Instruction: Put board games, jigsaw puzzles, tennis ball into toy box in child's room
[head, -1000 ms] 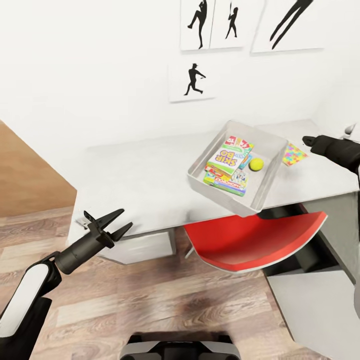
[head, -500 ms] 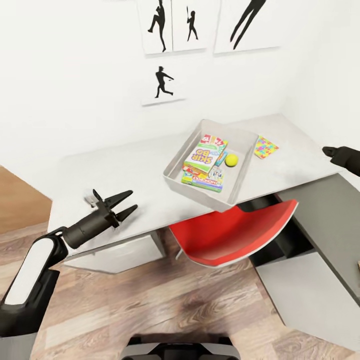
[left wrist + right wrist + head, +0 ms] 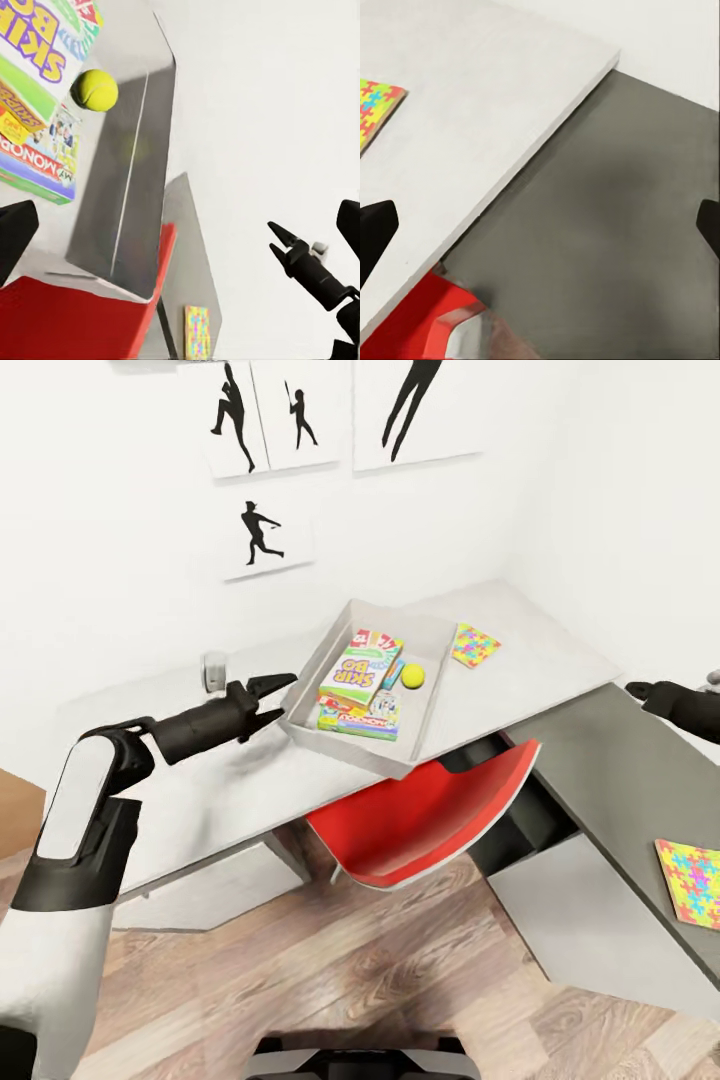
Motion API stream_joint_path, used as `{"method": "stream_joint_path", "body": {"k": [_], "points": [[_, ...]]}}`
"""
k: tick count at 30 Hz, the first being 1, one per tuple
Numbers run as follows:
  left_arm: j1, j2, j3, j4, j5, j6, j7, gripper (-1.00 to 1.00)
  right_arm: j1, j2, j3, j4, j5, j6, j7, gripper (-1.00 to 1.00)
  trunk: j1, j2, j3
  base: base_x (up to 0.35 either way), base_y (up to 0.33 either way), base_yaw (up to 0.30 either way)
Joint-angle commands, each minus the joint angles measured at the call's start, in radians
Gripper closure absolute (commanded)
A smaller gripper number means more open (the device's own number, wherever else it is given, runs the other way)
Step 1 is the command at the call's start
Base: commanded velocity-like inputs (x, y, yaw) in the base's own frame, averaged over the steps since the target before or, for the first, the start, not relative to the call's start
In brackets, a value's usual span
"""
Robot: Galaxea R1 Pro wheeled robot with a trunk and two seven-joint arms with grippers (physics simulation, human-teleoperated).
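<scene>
Toy box [image 3: 300, 712] sits on the pale grey worktop [image 3: 520, 650], one corner jutting past the front edge above the red chair [image 3: 430, 825]. Inside it lie the board games [image 3: 362, 680]: a Skip-Bo box on top, a Monopoly box under it, and a third mostly covered, so little of it can be made out. The tennis ball [image 3: 413, 676] rests in the box beside the games. One jigsaw puzzle [image 3: 474, 645] lies on the worktop just beyond the box; the other puzzle [image 3: 692, 880] is on the dark grey section, cut off by the head view's edge. The left gripper [image 3: 270, 695] hovers just beside the box's near wall with its fingers apart and nothing between them. The right gripper [image 3: 640, 690] reaches in over the dark section, well apart from the box; its fingers show only at the edges of the right wrist view, spread wide. A small grey object [image 3: 214, 670] by the wall behind the left arm is too indistinct to identify.
</scene>
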Motion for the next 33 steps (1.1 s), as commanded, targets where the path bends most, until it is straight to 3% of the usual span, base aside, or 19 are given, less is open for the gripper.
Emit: {"method": "stream_joint_path", "body": {"k": [1,2,5,6,9,10,13,25,33], "points": [[-0.086,-0.014,-0.014,0.011,0.023,0.0,0.154,-1.0,-0.029,0.008,0.02,0.055,-0.01,0.003,-0.008,-1.0,0.001,-0.002,-0.001,0.0,0.0,-0.274],[-0.086,-0.014,-0.014,0.011,0.023,0.0,0.154,-1.0,-0.029,0.008,0.02,0.055,-0.01,0.003,-0.008,-1.0,0.001,-0.002,-0.001,0.0,0.0,-0.274],[-0.212,-0.028,-0.05,0.069,0.035,0.001,0.358,-1.0,-0.096,0.033,0.086,0.126,-0.01,0.003,-0.01,-1.0,0.001,-0.002,0.001,0.0,0.0,-0.274],[-0.212,-0.028,-0.05,0.069,0.035,0.001,0.358,-1.0,-0.096,0.033,0.086,0.126,-0.01,0.003,-0.01,-1.0,0.001,-0.002,0.001,0.0,0.0,-0.274],[-0.313,-0.035,-0.125,0.164,0.042,-0.002,0.509,-1.0,-0.163,0.063,0.167,0.196,-0.011,0.008,-0.01,-1.0,0.001,-0.002,0.002,0.0,0.0,-0.264],[-0.313,-0.035,-0.125,0.164,0.042,-0.002,0.509,-1.0,-0.163,0.063,0.167,0.196,-0.011,0.008,-0.01,-1.0,0.001,-0.002,0.002,0.0,0.0,-0.25],[-0.374,-0.039,-0.18,0.251,0.045,-0.006,0.601,-1.0,-0.213,0.088,0.23,0.247,-0.014,0.045,-0.008,-1.0,0.001,-0.002,0.003,0.0,0.0,-0.179],[-0.437,-0.019,-0.231,0.348,0.048,-0.004,0.682,-1.0,-0.263,0.154,0.286,0.295,-0.025,0.14,-0.007,-1.0,0.001,-0.002,0.004,0.0,0.01,-0.064],[-0.446,-0.004,-0.239,0.36,0.05,-0.001,0.689,-1.0,-0.269,0.165,0.291,0.298,-0.026,0.14,-0.007,-1.0,0.001,-0.002,0.004,0.0,0.161,-0.01]]}}
